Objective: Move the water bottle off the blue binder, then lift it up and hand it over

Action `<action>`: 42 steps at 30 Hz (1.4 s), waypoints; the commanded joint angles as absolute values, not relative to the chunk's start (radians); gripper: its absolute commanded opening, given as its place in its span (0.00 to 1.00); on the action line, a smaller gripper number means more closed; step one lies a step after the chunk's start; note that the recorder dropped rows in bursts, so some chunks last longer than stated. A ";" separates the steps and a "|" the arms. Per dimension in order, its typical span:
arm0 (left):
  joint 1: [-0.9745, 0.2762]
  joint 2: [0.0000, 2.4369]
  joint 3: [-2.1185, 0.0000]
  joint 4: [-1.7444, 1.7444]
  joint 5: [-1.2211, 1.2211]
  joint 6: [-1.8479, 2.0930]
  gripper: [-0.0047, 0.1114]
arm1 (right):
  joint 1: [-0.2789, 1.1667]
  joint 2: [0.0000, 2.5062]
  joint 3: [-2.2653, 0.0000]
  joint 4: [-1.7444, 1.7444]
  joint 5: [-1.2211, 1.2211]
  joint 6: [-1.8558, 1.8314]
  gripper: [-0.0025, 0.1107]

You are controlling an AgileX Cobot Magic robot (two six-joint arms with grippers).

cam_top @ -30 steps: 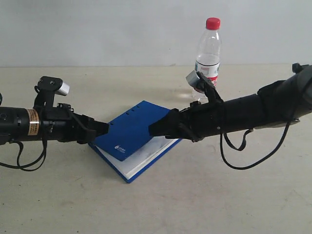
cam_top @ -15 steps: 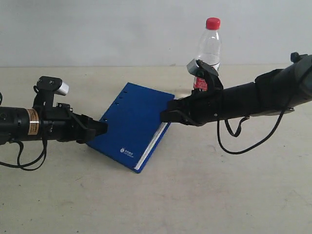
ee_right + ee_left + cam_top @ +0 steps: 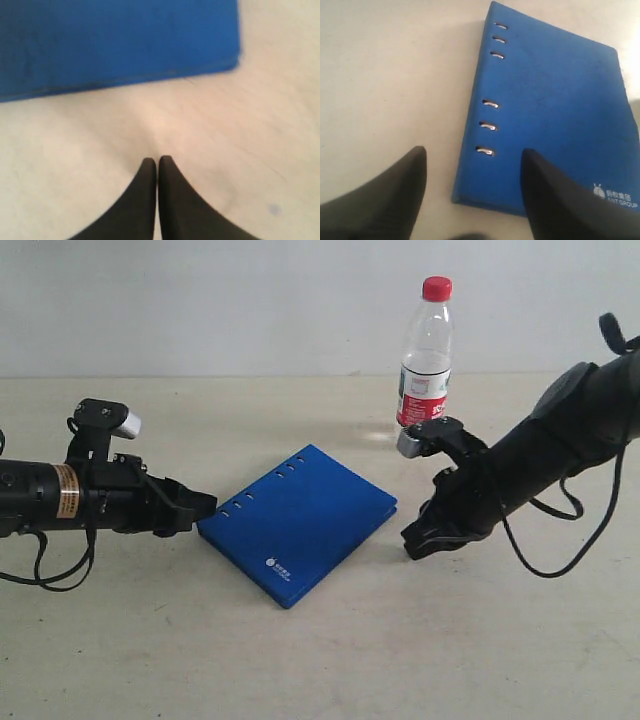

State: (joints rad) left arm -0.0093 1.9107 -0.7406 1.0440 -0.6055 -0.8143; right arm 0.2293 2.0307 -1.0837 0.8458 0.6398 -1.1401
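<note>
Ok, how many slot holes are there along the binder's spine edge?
6 slot holes, all along the spine edge of the blue binder: three in a group nearer the left gripper, three in a group farther along. None seem hidden.

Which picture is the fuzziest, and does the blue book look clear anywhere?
Right wrist view is fuzziest: the blue binder has smeared edges, though the shut right hand looks crisper. Left wrist view is sharper, showing the binder's slots and white logo. Exterior view is evenly lit, with the bottle clear.
</note>
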 commanded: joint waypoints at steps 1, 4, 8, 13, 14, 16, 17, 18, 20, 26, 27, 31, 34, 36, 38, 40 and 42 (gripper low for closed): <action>-0.011 1.914 -0.752 1.032 -0.657 -0.809 0.49 | 0.165 2.047 -1.071 0.817 0.613 -1.104 0.02; -0.011 1.916 -0.793 1.032 -0.655 -0.809 0.49 | 0.157 2.047 -1.071 0.901 0.609 -1.107 0.02; -0.011 1.954 -0.874 1.075 -0.653 -0.882 0.49 | 0.172 2.047 -1.071 0.929 0.663 -1.148 0.02; -0.011 2.037 -0.969 1.143 -0.614 -1.045 0.48 | 0.174 2.047 -1.071 1.027 0.723 -1.234 0.02; -0.011 2.054 -0.978 1.141 -0.601 -1.062 0.47 | 0.174 2.047 -1.071 1.040 0.723 -1.233 0.02; -0.011 2.083 -0.994 1.141 -0.571 -1.084 0.41 | 0.174 2.045 -1.071 1.059 0.728 -1.258 0.02; -0.011 2.093 -0.999 1.141 -0.556 -1.085 0.37 | 0.174 2.045 -1.071 1.065 0.734 -1.290 0.02; -0.011 2.105 -1.004 1.141 -0.542 -1.085 0.32 | 0.174 2.041 -1.071 1.078 0.745 -1.338 0.02; -0.013 2.125 -1.013 1.141 -0.514 -1.085 0.19 | 0.174 2.035 -1.071 1.104 0.772 -1.407 0.02; -0.020 2.142 -1.013 1.206 -0.499 -1.105 0.08 | 0.174 1.973 -1.071 1.184 0.794 -1.495 0.02; -0.031 2.142 -1.013 1.236 -0.503 -1.114 0.08 | 0.174 1.960 -1.071 1.184 0.791 -1.495 0.02; -0.092 2.142 -1.013 1.392 -0.577 -1.130 0.08 | 0.174 1.912 -1.071 1.184 0.758 -1.479 0.02; -0.157 2.142 -1.013 1.534 -0.676 -1.184 0.08 | 0.171 1.880 -1.071 1.137 0.688 -1.344 0.02; -0.192 2.142 -1.013 1.624 -0.747 -1.206 0.08 | 0.171 1.863 -1.071 1.052 0.643 -1.245 0.02; -0.211 2.136 -1.013 1.642 -0.764 -1.213 0.08 | 0.171 1.852 -1.071 0.951 0.629 -1.154 0.02; -0.211 2.123 -1.013 1.635 -0.757 -1.234 0.08 | 0.171 1.850 -1.071 0.899 0.631 -1.117 0.02; -0.199 2.111 -1.013 1.633 -0.737 -1.270 0.08 | 0.171 1.850 -1.071 0.880 0.627 -1.081 0.02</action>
State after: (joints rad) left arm -0.2082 2.1340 -1.0179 1.6230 -0.7497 -1.2205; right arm 0.1717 1.8625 -1.0755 0.9335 0.6347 -1.1440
